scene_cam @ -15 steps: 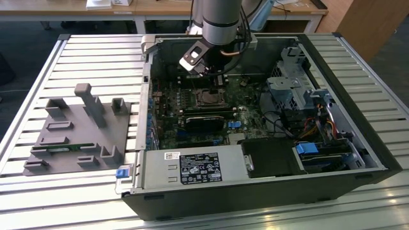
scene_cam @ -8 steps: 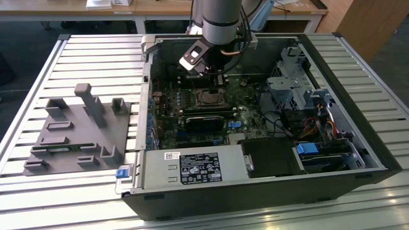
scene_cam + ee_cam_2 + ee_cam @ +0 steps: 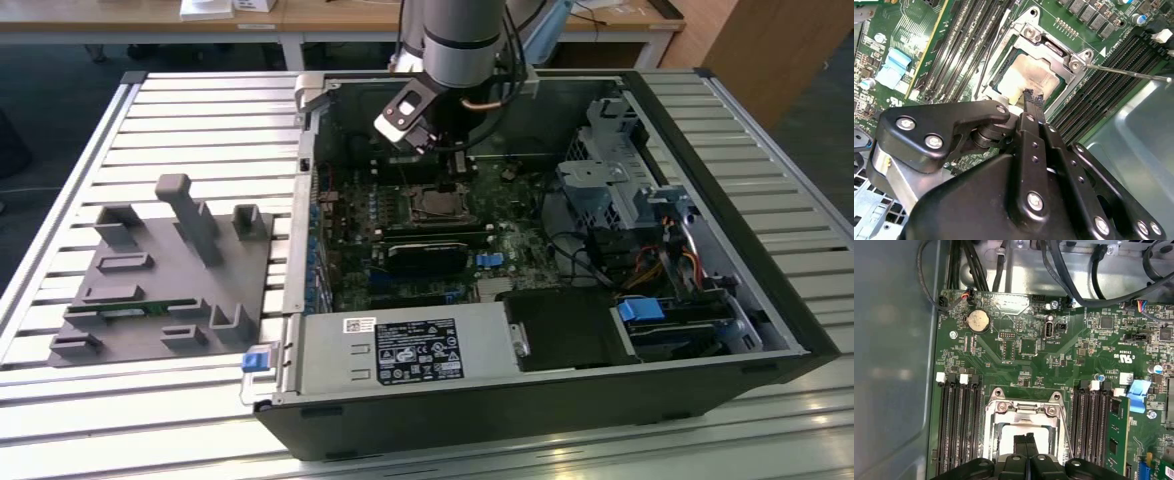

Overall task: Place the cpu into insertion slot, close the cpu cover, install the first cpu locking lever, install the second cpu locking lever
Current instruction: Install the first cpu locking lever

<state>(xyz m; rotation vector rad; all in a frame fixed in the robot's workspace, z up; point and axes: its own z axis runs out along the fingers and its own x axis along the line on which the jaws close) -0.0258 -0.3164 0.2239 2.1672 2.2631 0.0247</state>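
The slatted table [image 3: 134, 420] carries an open computer case [image 3: 561, 410], and the arm reaches down into it from above. A grey fixture [image 3: 134, 290] lies on the table well off from the end effector [image 3: 454, 172], toward the exterior view's left. Inside the case, the green motherboard [image 3: 1024, 360] spreads out beneath the end effector, with rows of dark memory slots [image 3: 959, 425] on either side of it.

In both wrist views the end effector [image 3: 1034, 97] [image 3: 1026, 437] has its two black fingers pressed together and grips nothing. Its tips hang directly over the socket.

The silvery cover [image 3: 1068, 84] lies just beneath the tips, framing the cpu [image 3: 1026, 75] [image 3: 1004, 441]. The cpu sits in the socket right under the fingertips, its dull top showing through the cover's window. A thin lever [image 3: 1126, 72] angles away from the cover's corner, beyond the tips, out across the memory slots.
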